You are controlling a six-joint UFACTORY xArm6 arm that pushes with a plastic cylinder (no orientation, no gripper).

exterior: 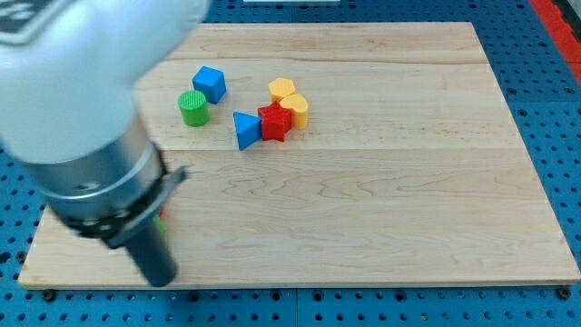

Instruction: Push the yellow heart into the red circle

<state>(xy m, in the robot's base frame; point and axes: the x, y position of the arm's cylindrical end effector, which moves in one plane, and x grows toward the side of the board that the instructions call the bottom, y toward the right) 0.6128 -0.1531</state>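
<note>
At the view's left, my arm looms large and out of focus, its pale housing and grey collar covering the upper left corner of the wooden board. The dark rod runs down to my tip, which sits near the board's lower left edge, well apart from every block in the cluster. There is no claw on this rig to be released or clenched; the rod simply ends bare. A sliver of something green and red peeks out just beside the rod, at about 12 o'clock from my tip, too hidden to name.

Farther up the board, at roughly 1 o'clock from my tip, the blocks gather. The blue triangle touches the red star at its 3 o'clock. A yellow block, touching the star at its 2 o'clock, looks heart-shaped, though I cannot be sure. A second yellow block lies just beyond it. At 10 o'clock from the triangle stands the green cylinder, with the blue cube just beside it at 1 o'clock. No red circle shows.
</note>
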